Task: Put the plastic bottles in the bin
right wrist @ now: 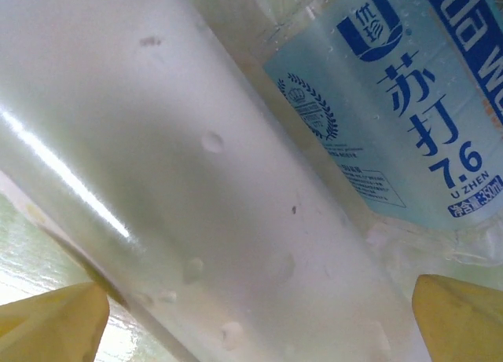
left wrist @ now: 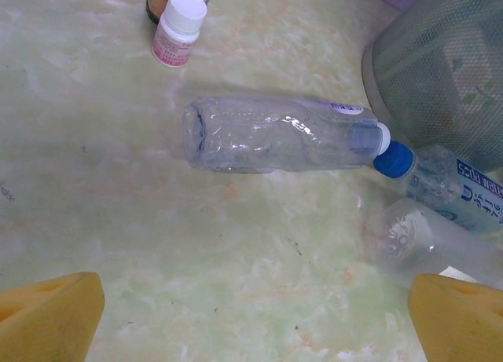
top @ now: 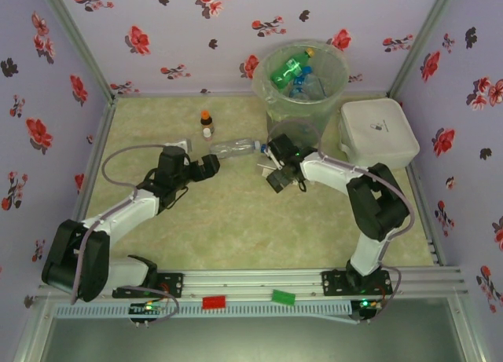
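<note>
Wide open, both pairs of jaws grip nothing. The left jaws hover well above the pale green marbled counter (left wrist: 157, 244), and their yellow fingertips (left wrist: 47, 319) sit far apart at the lower corners of the left wrist view. Ahead of them a crumpled clear plastic bottle (left wrist: 275, 134) with a white cap lies on its side on the counter, its cap pointing toward the large round translucent grey-green bin (top: 267, 91), which is near but not touching.

The right jaws are very close above two more bottles that lie side by side just in front of the bin: a frosted clear bottle (right wrist: 196, 189) and a blue-labelled clear bottle (right wrist: 393, 103), pressed against each other. The frosted one lies between the spread fingertips; whether they touch it, I cannot tell.

Inside the bin a green plastic bottle (top: 287, 70) rests among other clear ones.

A small brown orange-capped bottle (top: 206, 116) and a small white-capped pink-labelled bottle (left wrist: 177, 32) stand upright together behind the crumpled one. A white rounded-square lidded box (top: 377, 132) sits just to the right of the bin.
</note>
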You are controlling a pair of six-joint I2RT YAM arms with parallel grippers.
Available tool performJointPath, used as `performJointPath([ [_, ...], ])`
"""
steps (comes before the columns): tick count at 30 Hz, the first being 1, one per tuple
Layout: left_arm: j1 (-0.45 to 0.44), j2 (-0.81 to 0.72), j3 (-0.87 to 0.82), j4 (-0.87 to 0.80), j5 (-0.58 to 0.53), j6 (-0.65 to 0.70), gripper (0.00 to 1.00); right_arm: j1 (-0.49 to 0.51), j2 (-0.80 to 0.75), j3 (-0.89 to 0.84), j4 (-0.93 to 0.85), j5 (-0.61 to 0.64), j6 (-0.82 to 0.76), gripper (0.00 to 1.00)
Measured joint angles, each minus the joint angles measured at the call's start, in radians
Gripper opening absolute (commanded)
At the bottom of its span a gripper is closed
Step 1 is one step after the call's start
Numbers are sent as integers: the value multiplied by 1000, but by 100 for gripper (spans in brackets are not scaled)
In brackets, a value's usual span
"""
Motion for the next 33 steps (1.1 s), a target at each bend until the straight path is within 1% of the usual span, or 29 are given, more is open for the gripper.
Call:
performJointPath([
  [5, 0, 0, 10, -15, 5, 3, 100, 7, 0, 0, -4, -47, 5, 94],
  [12, 0, 0, 13, -15, 6, 3, 100, 50, 2, -40, 0, -72, 33, 94],
  [16, 0, 0, 13, -16, 6, 3, 100, 51, 30, -26, -2, -66, 36, 93],
  [17, 0, 0, 13, -16, 6, 3, 100, 51, 45, -14, -4, -67, 35, 91],
  [19, 0, 0, 14, -18, 6, 3, 100, 51, 67, 9, -18, -77, 34, 82],
  [21, 0, 0, 17, -23, 6, 3, 100, 52, 70, 21, -23, -82, 30, 71],
  [23, 0, 0, 19, -26, 6, 3, 100, 52, 69, 24, -23, -87, 32, 62],
  [26, 0, 0, 20, -26, 5, 4, 100, 52, 66, 25, -24, -100, 41, 51],
  [29, 0, 0, 20, -24, 5, 7, 100, 53, 45, 24, -25, -126, 63, 46],
  [33, 5, 2, 20, -14, 4, 7, 100, 57, -22, -2, 4, -161, 113, 43],
])
